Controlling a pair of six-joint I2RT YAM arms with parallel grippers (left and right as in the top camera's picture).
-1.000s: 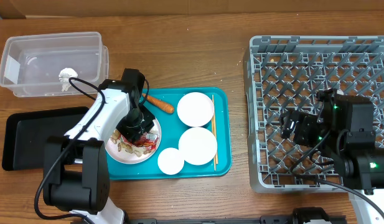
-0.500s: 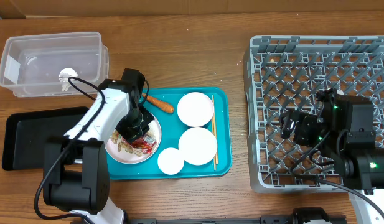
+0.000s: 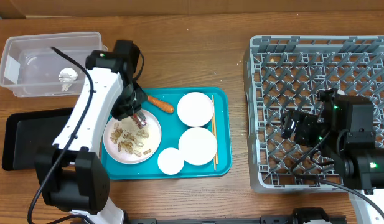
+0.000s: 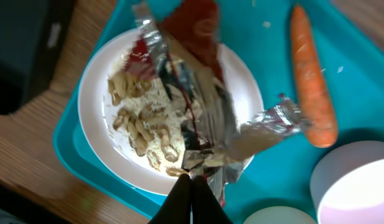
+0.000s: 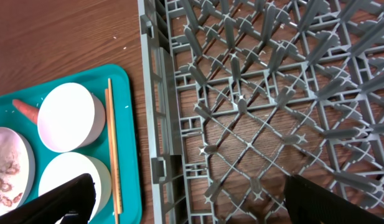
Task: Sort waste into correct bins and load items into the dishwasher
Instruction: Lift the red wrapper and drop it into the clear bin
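Here left fingers (image 4: 177, 204) pinch the red wrapper (image 4: 195, 93) above the peanut-strewn plate (image 4: 92, 93); foil wad (image 3: 67, 75) in tub (image 3: 30, 46); right fingers (image 5: 67, 194) wide.

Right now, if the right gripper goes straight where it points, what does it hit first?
Likely the grey rack: the right gripper, fingers open, points at its lattice base and pegs near its side wall. Nothing shows between; depth unclear.

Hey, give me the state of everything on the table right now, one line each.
left gripper, shut on red wrapper, over plate
right gripper, open over rack
red wrapper, pinched, dangling
plate, holding peanut scraps
carrot, lying on teal tray
foil wad, inside clear tub
rack, no dishes showing
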